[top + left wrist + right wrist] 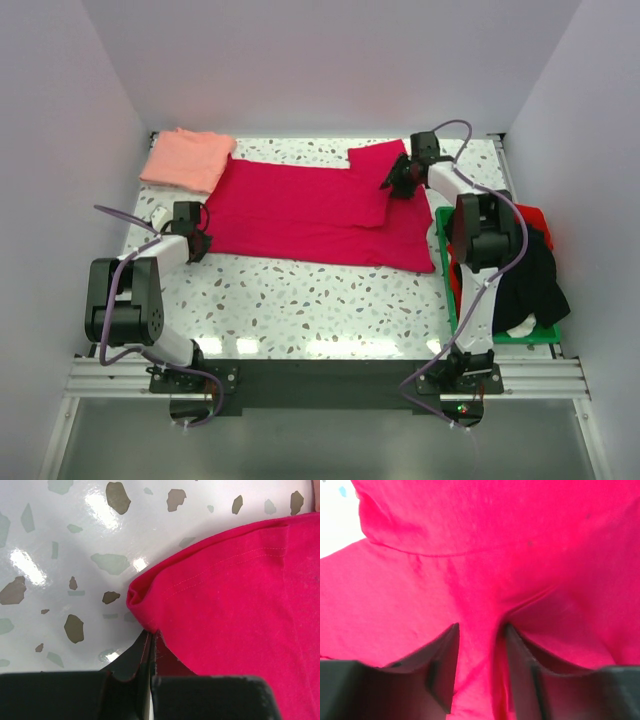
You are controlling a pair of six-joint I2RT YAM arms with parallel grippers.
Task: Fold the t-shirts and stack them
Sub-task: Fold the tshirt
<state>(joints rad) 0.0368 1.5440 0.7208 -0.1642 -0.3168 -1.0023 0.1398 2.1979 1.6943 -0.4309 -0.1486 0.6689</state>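
Observation:
The crimson-red t-shirt (pixel 310 210) lies spread across the back half of the table, with a flap folded over near its right end. The pale salmon-pink t-shirt (pixel 187 158) lies folded at the back left, touching the red one. My left gripper (pixel 196 242) is at the red shirt's near-left corner. In the left wrist view it (pixel 151 633) is shut on that corner of the red cloth (pixel 235 595). My right gripper (pixel 396 180) is at the shirt's back right. In the right wrist view it (pixel 480 628) is opening around a ridge of red cloth (pixel 475 545).
A green plastic tray (pixel 520 339) stands at the right edge beside the right arm. It holds a black garment (pixel 530 275) with red and white cloth. White walls close in the table on three sides. Speckled tabletop (pixel 330 300) shows in front of the red shirt.

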